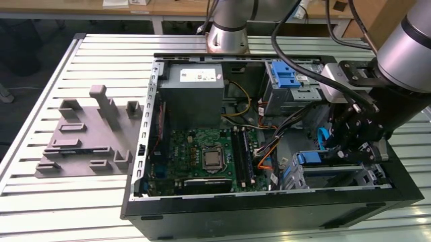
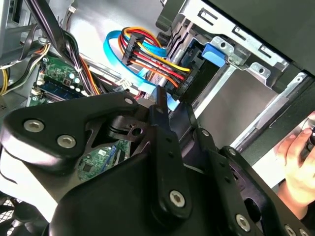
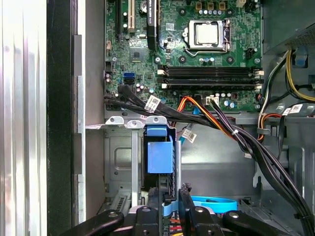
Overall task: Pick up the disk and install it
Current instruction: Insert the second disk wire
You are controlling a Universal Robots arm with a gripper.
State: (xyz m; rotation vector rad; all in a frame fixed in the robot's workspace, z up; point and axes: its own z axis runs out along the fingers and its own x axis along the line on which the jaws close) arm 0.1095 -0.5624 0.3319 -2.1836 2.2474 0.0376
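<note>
Open tower case (image 1: 269, 212) lying on its side on the slatted bench (image 1: 40, 212), arm reaching in at the exterior view's right, beside the lower drive bay (image 1: 336, 174). Hand (image 3: 170, 199): in the first wrist view its 2 black fingers (image 3: 189, 201) stand close on either side of the blue end tab (image 3: 160, 155) of the disk (image 3: 160, 147), which sits on edge in the metal bay slot (image 3: 123, 162); the fingers appear clamped on the carrier's near end, though the exact contact is hidden behind the linkage. Disk: most of its body is sunk in the bay, with the blue tab and a short length of carrier standing proud, so my reading is that pickup is done and insertion is well advanced, with final seating not yet confirmed. Second wrist view: hand linkage (image 2: 162, 162) crowding the bay mouth, a bundle of red, orange and blue cables (image 2: 147, 59) with a black connector just beside the blue carrier end. A person's hand (image 2: 300, 162) at that view's edge outside the case wall. Clearances: tight. Bay walls flank the disk on both sides, the black cable loom (image 3: 236, 137) runs across just above the bay, and the motherboard (image 1: 209, 156) lies beyond it. Open room is mainly back out of the case opening. 1 grey fixture plate (image 1: 88, 136) well apart on the bench, 1 power supply (image 1: 195, 91) at the far end.
</note>
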